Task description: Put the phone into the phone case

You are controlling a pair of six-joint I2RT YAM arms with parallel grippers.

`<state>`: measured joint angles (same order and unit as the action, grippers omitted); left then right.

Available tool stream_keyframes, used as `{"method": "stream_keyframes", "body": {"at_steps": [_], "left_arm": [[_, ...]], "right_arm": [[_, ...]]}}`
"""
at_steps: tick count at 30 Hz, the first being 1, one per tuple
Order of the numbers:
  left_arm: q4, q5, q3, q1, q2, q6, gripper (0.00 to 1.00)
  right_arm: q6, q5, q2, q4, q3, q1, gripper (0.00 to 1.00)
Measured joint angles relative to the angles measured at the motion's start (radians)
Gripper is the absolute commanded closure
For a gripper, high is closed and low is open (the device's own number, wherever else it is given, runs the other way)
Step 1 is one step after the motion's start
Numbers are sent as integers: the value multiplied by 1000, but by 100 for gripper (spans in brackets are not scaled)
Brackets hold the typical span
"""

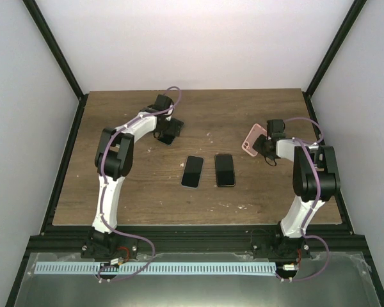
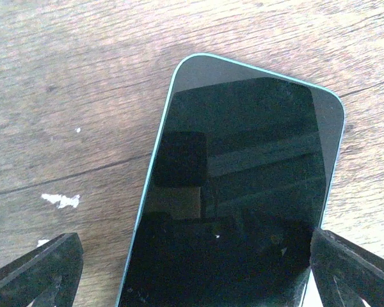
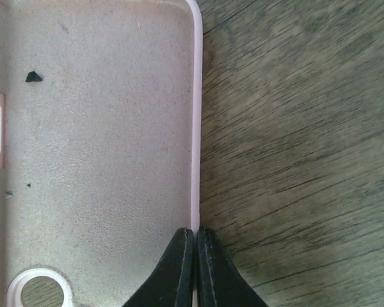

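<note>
Nearest, mid-table (image 1: 275, 192), a black phone (image 1: 192, 171) and a gold-edged phone (image 1: 224, 169) lie side by side. Farther back on the right, the right claw (image 3: 196, 238) pinches the pink case (image 3: 96, 147) by its rim. Farthest, upper left, the left claw (image 2: 195, 249) gapes wide astride the teal-edged phone (image 2: 243, 179), which lies flat on the wood.

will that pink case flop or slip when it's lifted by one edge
Probably light and bendy: the case is a thin open shell. The right gripper pinches only one side wall, so it may twist. Matte surface looks grippy, not slippery.
</note>
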<state>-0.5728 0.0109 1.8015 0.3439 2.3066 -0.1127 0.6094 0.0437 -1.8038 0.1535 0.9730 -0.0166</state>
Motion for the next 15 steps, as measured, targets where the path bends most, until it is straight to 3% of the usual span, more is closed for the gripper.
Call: {"method": "stream_keyframes", "body": {"at_steps": [15], "left_arm": [[3,-79,15,31,13,77,2]], "right_arm": [[-13,14,3,-21,-13,2,99]]}}
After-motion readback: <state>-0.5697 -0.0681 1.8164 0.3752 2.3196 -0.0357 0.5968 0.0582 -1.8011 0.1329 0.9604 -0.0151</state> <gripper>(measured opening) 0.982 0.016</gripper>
